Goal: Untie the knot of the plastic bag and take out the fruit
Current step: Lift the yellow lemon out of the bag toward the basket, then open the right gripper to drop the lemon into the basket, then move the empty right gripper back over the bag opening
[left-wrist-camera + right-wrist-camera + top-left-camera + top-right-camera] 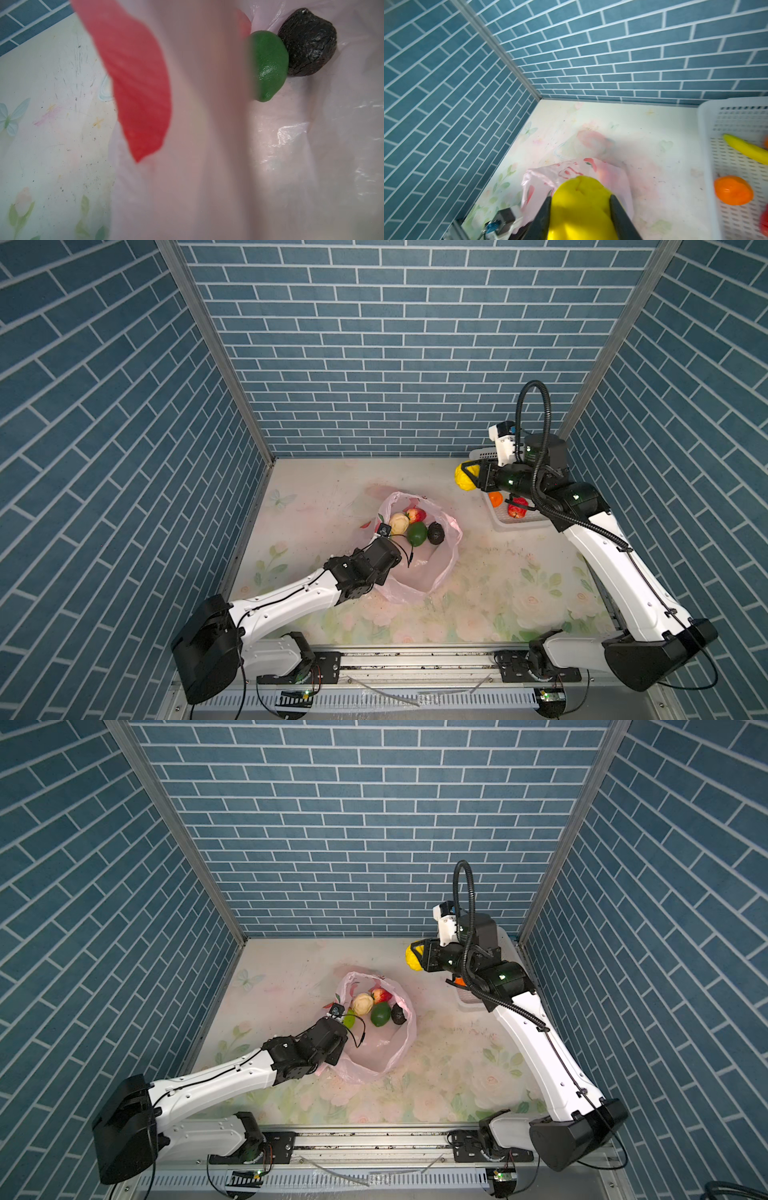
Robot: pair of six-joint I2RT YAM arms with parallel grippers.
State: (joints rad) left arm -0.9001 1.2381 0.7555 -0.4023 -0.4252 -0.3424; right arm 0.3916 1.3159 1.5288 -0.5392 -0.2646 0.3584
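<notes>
While right end effector (580,197) clamps lemon (462,481), left (377,535) pinches bag (440,568), floral tabletop (498,572), blue-brick walls (374,344).

pink plastic bag (434,572) open, fruit (417,533) inside

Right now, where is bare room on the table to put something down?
Bare table shows between the plastic bag and the basket, along the near edge before the rail, and behind the bag up to the back wall. Crowded: the bag's near left side under the left arm, and the basket under the right arm.
</notes>
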